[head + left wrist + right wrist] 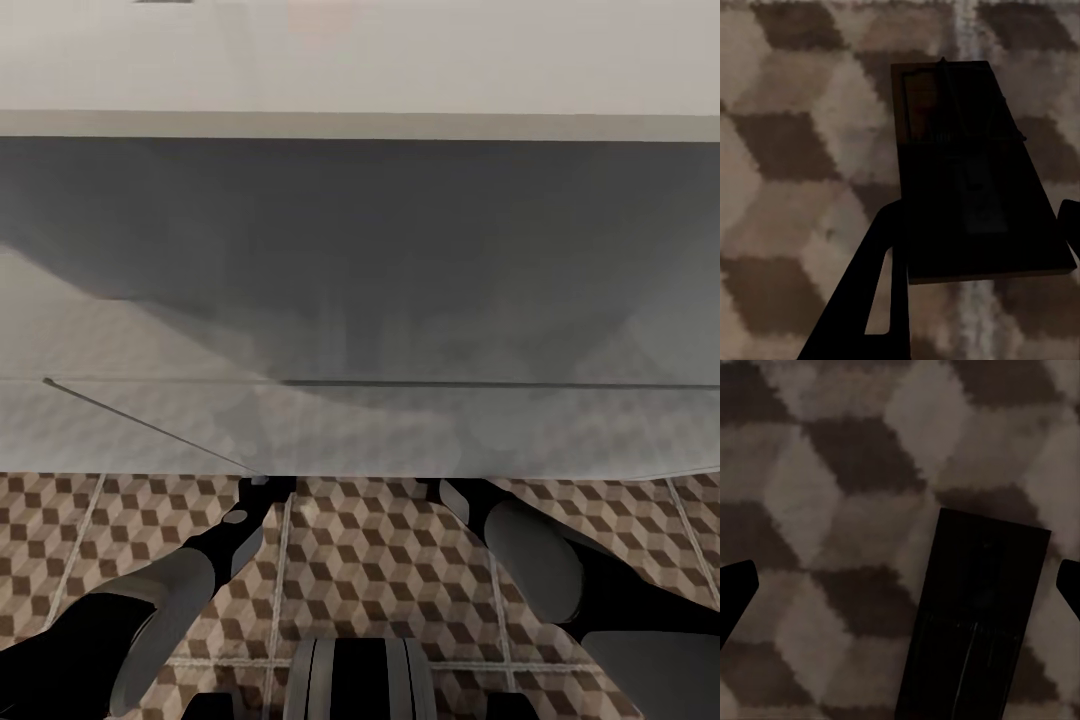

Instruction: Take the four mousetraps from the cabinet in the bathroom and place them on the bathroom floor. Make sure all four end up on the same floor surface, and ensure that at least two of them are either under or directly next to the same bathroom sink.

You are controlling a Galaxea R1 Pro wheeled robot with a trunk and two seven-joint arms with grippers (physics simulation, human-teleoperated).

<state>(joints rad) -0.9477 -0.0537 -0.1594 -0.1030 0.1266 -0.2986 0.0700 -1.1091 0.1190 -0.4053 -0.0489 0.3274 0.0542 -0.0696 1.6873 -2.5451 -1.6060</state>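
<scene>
My left gripper (979, 251) has fingers apart, straddling a mousetrap (975, 180) flat on the bathroom floor (787, 150), long axis 12-to-6, wire end at 12. My right gripper (900, 585) is spread wide over a second mousetrap (979, 622), axis 1-to-7. Both arms reach under the bathroom sink (360, 250). No readable writing.

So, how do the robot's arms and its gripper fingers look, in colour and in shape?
In the head view both arms have rounded grey shells over black links: the left arm, the right arm. The left gripper has flat black fingers; one has a slot cut through it. The right gripper shows plain black fingertips. I see no cables or markings.
</scene>
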